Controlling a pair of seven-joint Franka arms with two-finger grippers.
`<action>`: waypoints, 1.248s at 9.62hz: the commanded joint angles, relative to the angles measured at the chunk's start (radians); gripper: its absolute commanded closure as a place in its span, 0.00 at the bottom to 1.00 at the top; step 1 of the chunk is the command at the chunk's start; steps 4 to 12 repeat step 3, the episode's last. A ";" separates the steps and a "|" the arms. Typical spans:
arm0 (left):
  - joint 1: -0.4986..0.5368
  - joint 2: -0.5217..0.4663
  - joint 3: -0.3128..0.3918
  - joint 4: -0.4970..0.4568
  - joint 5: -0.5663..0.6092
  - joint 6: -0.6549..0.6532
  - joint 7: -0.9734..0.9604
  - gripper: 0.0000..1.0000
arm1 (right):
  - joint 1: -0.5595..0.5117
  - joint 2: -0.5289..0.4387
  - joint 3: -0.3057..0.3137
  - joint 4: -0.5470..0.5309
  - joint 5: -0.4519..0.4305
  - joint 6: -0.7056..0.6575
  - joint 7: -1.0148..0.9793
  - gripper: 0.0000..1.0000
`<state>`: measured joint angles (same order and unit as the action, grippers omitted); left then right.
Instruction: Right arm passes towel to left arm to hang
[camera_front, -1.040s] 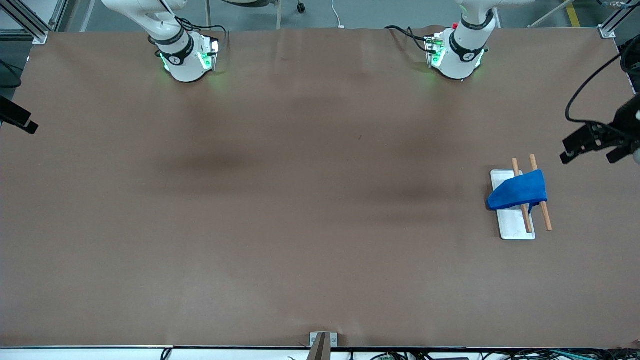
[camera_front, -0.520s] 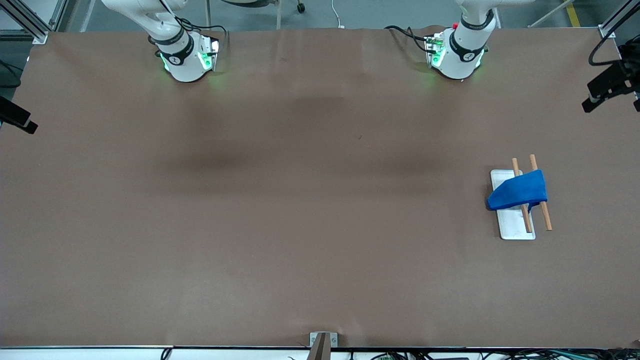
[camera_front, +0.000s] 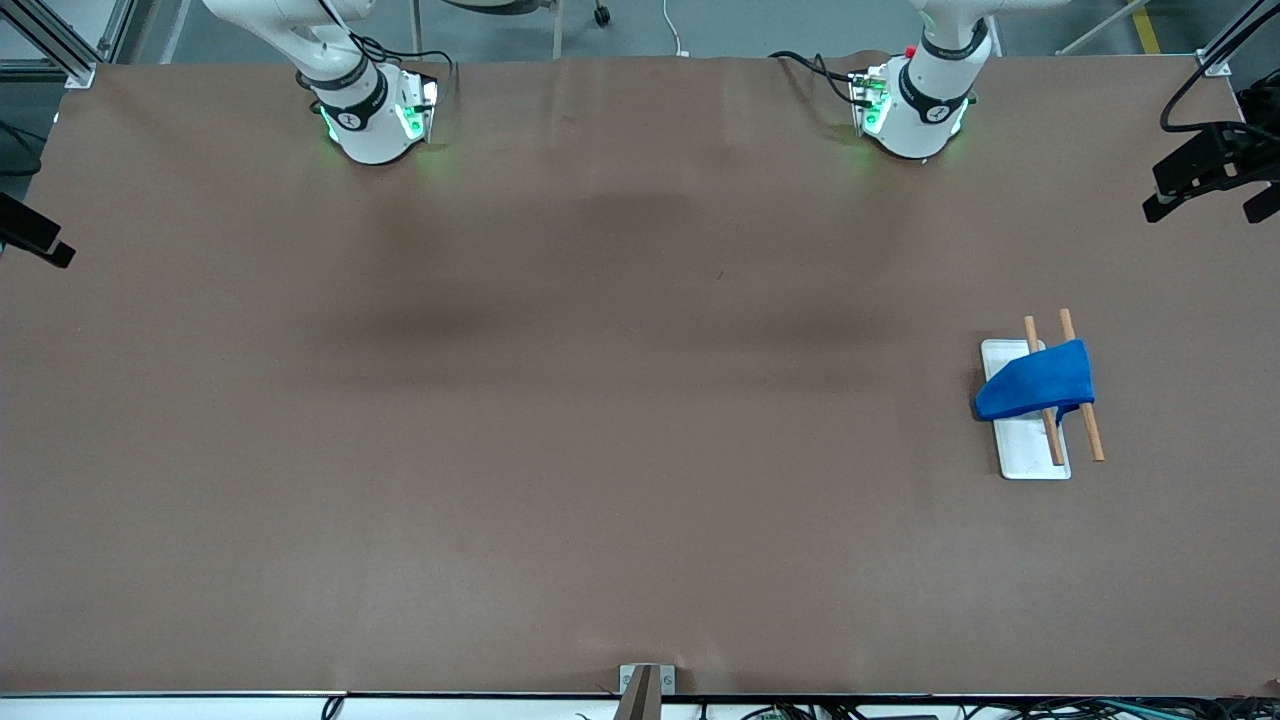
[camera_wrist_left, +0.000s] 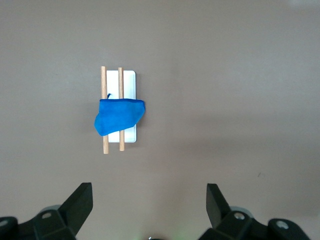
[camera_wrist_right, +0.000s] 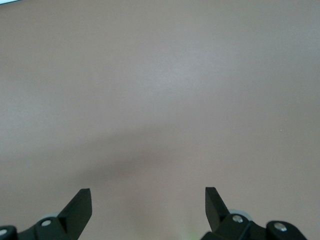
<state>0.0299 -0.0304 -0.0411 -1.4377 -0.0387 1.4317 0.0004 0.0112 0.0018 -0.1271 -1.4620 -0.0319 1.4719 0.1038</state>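
The blue towel (camera_front: 1036, 382) hangs draped over two wooden rods (camera_front: 1084, 428) above a white tray (camera_front: 1030, 455) at the left arm's end of the table. It also shows in the left wrist view (camera_wrist_left: 119, 116), across the rods (camera_wrist_left: 103, 80) and the tray (camera_wrist_left: 129, 77). My left gripper (camera_front: 1205, 203) is open and empty, up over the table's edge at the left arm's end, well apart from the towel; its jaws (camera_wrist_left: 149, 200) stand wide. My right gripper (camera_wrist_right: 148, 205) is open and empty over bare table; only a black part of it (camera_front: 35, 238) shows in the front view.
Both arm bases (camera_front: 375, 115) (camera_front: 912, 110) stand along the table's back edge with cables beside them. A small metal bracket (camera_front: 645, 680) sits at the table's front edge. The brown table cover (camera_front: 620, 400) is bare elsewhere.
My left gripper has drawn away from the towel rack, moving toward the back of the table at the left arm's end. The towel, rods and right gripper have not moved.
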 joint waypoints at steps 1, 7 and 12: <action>0.004 0.001 -0.002 -0.038 -0.012 -0.004 0.015 0.00 | -0.019 0.001 0.012 0.009 0.010 -0.015 -0.012 0.00; 0.004 0.003 -0.002 -0.038 -0.009 -0.004 0.015 0.00 | -0.020 0.001 0.012 0.009 0.010 -0.012 -0.012 0.00; 0.004 0.003 -0.002 -0.038 -0.009 -0.004 0.015 0.00 | -0.020 0.001 0.012 0.009 0.010 -0.012 -0.012 0.00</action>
